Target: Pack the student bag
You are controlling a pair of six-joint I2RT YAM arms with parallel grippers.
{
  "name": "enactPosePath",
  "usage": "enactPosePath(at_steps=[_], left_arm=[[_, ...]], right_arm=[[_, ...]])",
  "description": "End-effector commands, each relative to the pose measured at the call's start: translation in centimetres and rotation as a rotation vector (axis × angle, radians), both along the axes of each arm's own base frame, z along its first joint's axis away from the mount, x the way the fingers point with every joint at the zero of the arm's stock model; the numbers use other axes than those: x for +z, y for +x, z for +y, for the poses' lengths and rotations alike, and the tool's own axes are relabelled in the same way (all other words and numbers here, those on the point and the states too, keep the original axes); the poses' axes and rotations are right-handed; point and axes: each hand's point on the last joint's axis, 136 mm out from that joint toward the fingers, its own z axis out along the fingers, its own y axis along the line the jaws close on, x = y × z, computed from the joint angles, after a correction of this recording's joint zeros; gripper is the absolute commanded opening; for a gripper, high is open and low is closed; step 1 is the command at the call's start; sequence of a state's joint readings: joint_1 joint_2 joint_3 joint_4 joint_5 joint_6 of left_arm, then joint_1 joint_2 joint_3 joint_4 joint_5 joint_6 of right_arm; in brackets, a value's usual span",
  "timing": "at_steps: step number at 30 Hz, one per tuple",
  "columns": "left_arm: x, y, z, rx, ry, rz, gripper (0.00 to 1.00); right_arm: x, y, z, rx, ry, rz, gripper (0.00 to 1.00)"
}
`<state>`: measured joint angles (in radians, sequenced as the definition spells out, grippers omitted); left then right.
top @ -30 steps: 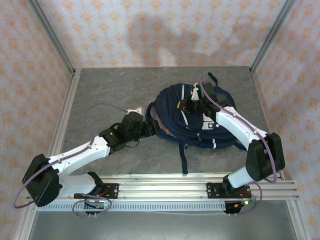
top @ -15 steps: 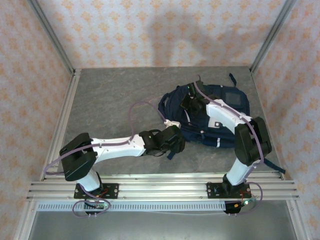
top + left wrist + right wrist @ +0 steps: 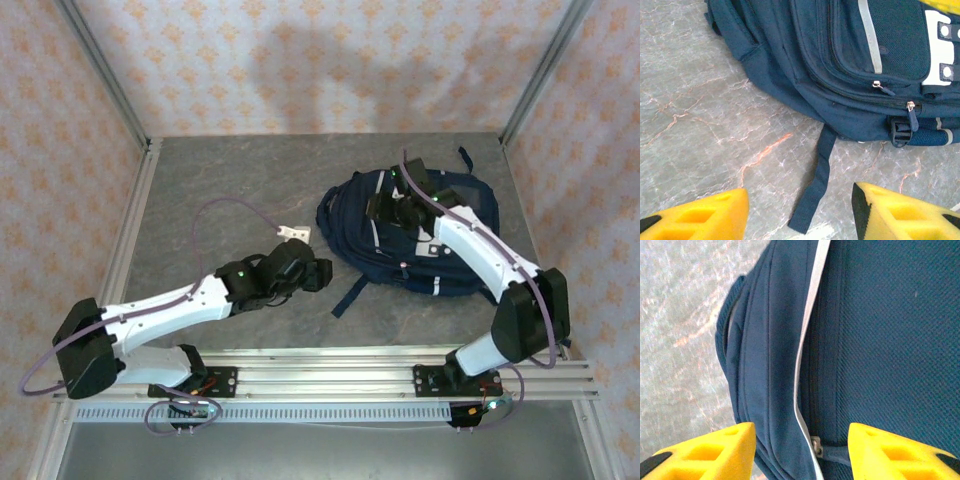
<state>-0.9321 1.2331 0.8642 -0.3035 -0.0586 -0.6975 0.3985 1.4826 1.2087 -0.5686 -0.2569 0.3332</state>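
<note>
The student bag (image 3: 420, 240), a navy backpack with white trim stripes and a grey patch, lies flat at the table's right of middle. My right gripper (image 3: 385, 210) hovers over its left half, open. In the right wrist view the right gripper (image 3: 800, 452) straddles a white stripe (image 3: 807, 340) and a metal zipper pull (image 3: 816, 445), gripping neither. My left gripper (image 3: 315, 272) is well above the table, left of the bag's near edge, and open. Between the fingers of the left gripper (image 3: 800, 220) a loose dark strap (image 3: 815, 192) from the bag (image 3: 840, 60) lies on the table.
Aluminium rails border the grey marbled table on the left (image 3: 130, 230), the right (image 3: 520, 190) and along the front (image 3: 320, 365). Patterned walls stand behind them. Bare table (image 3: 220, 180) stretches left of the bag and behind it. A purple cable (image 3: 225, 205) loops above the left arm.
My right gripper's jaws have opened over the bag. The left arm reached right along the bag's near edge, then drew back to the left. The bag has settled flatter.
</note>
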Motion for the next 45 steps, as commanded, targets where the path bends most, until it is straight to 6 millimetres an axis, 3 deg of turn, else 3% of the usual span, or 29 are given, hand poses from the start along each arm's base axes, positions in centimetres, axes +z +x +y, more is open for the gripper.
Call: enactPosePath(at_steps=[1,4,12,14,15,16,23,28,38,45], left_arm=[[-0.3,-0.6,1.0,-0.013,0.023,0.006,0.57],[-0.2,-0.9,1.1,-0.021,0.01,0.006,0.57],[-0.9,-1.3,1.2,-0.023,-0.011,0.016,0.57],[-1.3,-1.3,1.2,-0.021,-0.008,0.017,0.57],[-1.6,-1.3,1.2,-0.022,-0.003,0.019,0.57],[-1.8,-1.3,0.9,-0.03,0.002,0.022,0.57],[-2.8,-1.1,-2.7,-0.11,0.153,-0.02,0.61],[-3.8,0.0,-5.3,-0.12,0.184,-0.065,0.61],[-3.6,0.6,-11.3,-0.295,0.247,-0.277,0.63],[-5.7,1.1,-14.0,-0.309,0.285,-0.278,0.63]], right_arm=[[-2.2,-1.9,0.2,0.097,-0.026,0.071,0.51],[-3.4,-2.1,1.1,0.136,-0.003,0.117,0.49],[-6.6,-1.5,2.4,0.174,0.012,0.193,0.27],[-6.8,-1.5,3.3,0.202,0.057,0.203,0.18],[-6.7,-1.4,3.6,0.207,0.068,0.206,0.09],[-6.4,-1.3,3.7,0.203,0.076,0.2,0.0],[0.2,-0.5,2.6,0.091,0.156,0.04,0.0],[4.0,-0.5,1.8,0.026,0.243,-0.025,0.0],[6.4,0.2,0.9,-0.055,0.363,-0.041,0.0],[7.4,0.6,0.6,-0.088,0.406,-0.051,0.0]])
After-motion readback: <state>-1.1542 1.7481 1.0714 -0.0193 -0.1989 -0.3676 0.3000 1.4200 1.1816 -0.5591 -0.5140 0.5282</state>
